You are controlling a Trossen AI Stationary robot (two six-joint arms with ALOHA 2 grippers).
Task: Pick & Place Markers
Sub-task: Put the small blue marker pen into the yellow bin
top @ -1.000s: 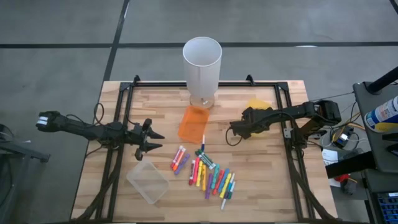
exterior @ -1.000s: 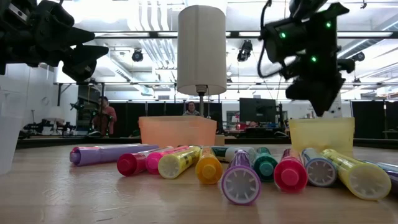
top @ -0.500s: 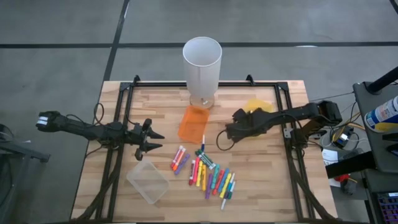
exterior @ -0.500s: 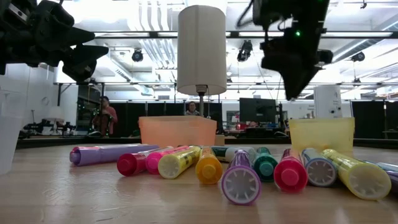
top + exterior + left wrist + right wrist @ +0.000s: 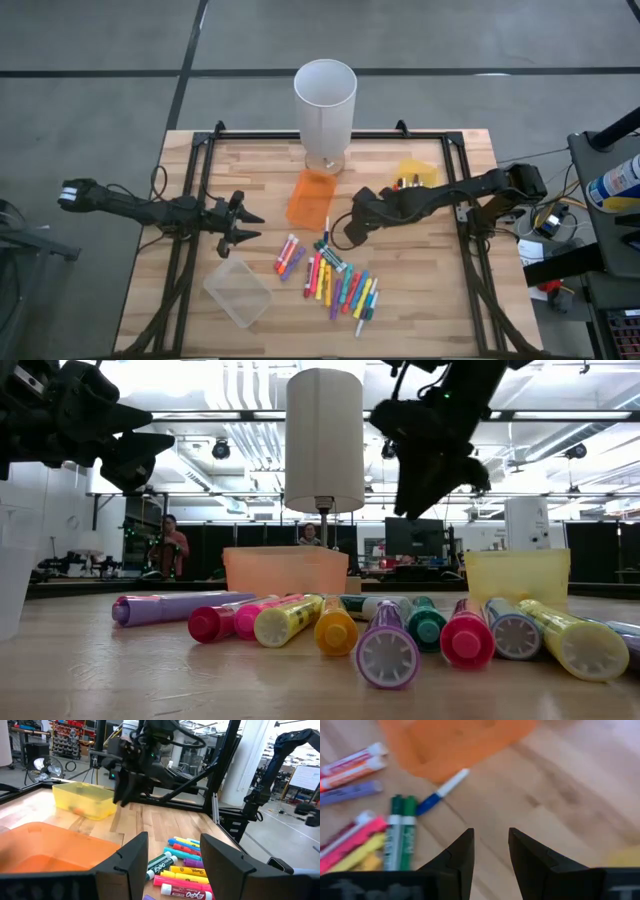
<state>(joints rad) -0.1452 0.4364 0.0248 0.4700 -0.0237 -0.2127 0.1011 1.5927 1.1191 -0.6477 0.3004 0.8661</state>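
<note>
Many coloured markers [image 5: 335, 278] lie in a loose pile on the wooden table's near middle; they show close up in the low view [image 5: 388, 645]. A blue marker [image 5: 441, 793] lies apart, beside the orange bin [image 5: 311, 198]. My right gripper [image 5: 344, 237] hangs above the table between that bin and the pile, slanting down, open [image 5: 491, 854] with nothing between its fingers. My left gripper [image 5: 246, 224] waits level and open [image 5: 172, 857] over the table's left side. A few markers lie in the yellow bin [image 5: 416, 172].
A tall white cylinder [image 5: 325, 100] stands at the far middle, behind the orange bin. A clear bin [image 5: 238, 291] sits near the left front. Black frame rails [image 5: 465, 250] run along both table sides. Bare wood lies to the right of the pile.
My right gripper has left the yellow bin and travelled toward the table's left and near side, ending beside the marker pile. It has tipped from pointing about straight down to slanting down toward the left. The markers on the table have not moved.
</note>
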